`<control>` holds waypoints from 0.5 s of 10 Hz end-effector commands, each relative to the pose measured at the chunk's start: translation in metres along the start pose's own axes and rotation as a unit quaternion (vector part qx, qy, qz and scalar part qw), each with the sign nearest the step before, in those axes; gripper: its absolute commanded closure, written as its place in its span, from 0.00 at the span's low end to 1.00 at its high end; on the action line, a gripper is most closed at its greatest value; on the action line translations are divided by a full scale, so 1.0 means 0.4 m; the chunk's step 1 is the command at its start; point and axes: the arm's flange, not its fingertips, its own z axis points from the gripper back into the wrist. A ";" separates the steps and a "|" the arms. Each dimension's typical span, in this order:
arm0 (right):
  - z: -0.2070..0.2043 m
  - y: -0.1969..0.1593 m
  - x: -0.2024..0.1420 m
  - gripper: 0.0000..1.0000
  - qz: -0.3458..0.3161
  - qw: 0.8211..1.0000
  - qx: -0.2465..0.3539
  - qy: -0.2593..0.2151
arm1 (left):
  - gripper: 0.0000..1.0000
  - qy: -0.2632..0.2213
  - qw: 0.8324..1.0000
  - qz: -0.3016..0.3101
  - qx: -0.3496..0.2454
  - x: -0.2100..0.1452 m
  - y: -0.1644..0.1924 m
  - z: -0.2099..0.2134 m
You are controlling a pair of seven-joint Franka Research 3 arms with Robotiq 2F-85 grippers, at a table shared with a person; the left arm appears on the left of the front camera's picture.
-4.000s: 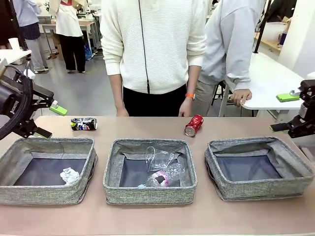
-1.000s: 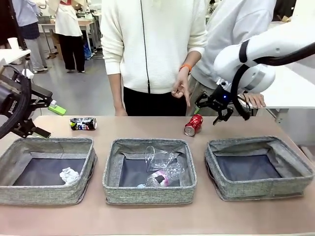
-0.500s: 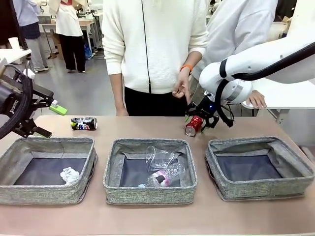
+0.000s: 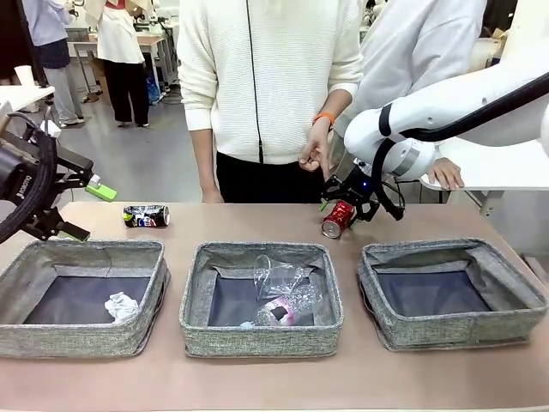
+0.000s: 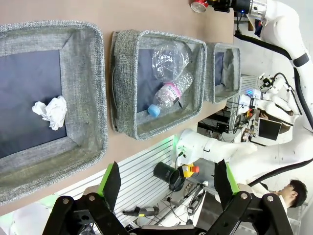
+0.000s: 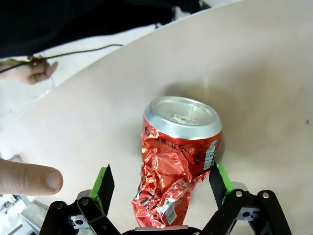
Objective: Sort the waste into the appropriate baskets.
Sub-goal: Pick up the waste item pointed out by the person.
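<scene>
Right tool [image 6: 161, 177] lowered astride crushed red can [image 6: 180, 147], wide open, gripping nothing; left tool [image 5: 166, 177] open, unmoved.

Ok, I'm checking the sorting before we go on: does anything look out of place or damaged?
Two cans lie on the table, outside any basket: the crushed red can, between the open jaws of the right gripper, and the crushed dark blue can, behind the left basket. Both are dented. Nothing looks spilled.
</scene>
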 end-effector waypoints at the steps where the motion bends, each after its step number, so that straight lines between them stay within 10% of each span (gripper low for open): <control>1: 0.004 0.003 -0.017 0.00 -0.008 1.000 -0.025 -0.001 | 0.00 0.005 1.000 -0.012 0.002 -0.003 0.004 0.007; 2: 0.002 0.005 -0.018 0.54 -0.007 0.999 -0.033 0.009 | 0.00 0.005 1.000 -0.012 0.002 -0.003 0.004 0.007; 3: 0.003 0.007 -0.019 0.55 -0.008 0.999 -0.033 0.014 | 0.00 0.005 1.000 -0.012 0.002 -0.003 0.004 0.007; 4: 0.009 0.006 -0.021 1.00 -0.008 0.999 -0.034 0.010 | 0.00 0.005 1.000 -0.012 0.002 -0.003 0.004 0.007; 5: 0.014 0.004 -0.022 1.00 -0.006 0.999 -0.035 0.015 | 0.00 0.005 1.000 -0.012 0.002 -0.003 0.004 0.007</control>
